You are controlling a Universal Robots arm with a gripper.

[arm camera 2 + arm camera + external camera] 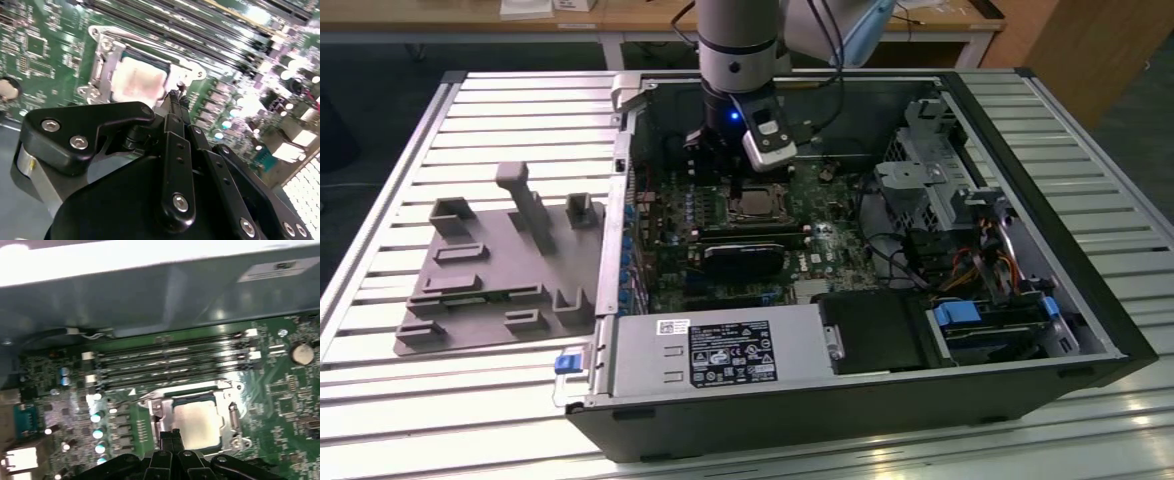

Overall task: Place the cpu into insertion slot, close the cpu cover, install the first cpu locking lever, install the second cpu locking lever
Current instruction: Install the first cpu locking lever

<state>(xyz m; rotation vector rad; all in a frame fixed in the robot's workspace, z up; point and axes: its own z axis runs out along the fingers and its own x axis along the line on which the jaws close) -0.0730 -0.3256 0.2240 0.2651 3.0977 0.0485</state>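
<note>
The cpu (197,422) sits in its socket on the green motherboard (680,215), its pale metal top showing through the window of the cpu cover (222,388). The cover lies flat over the chip, a silvery frame (102,36) around the cpu (137,80). My gripper (170,434) hangs from the arm just above one edge of the socket, its black fingers pressed together and shut. In the second wrist view the gripper (175,96) tip is right at the frame's edge. A thin wire lever (122,401) lies beside the socket. The exterior view has the gripper (728,178) above the socket (754,205).
The open computer case (1107,330) lies on a slatted table. Memory slots (170,365) run beside the socket. A power supply (720,352) and drive bays (947,195) crowd the case. A grey fixture tray (480,285) rests at the exterior view's left.
</note>
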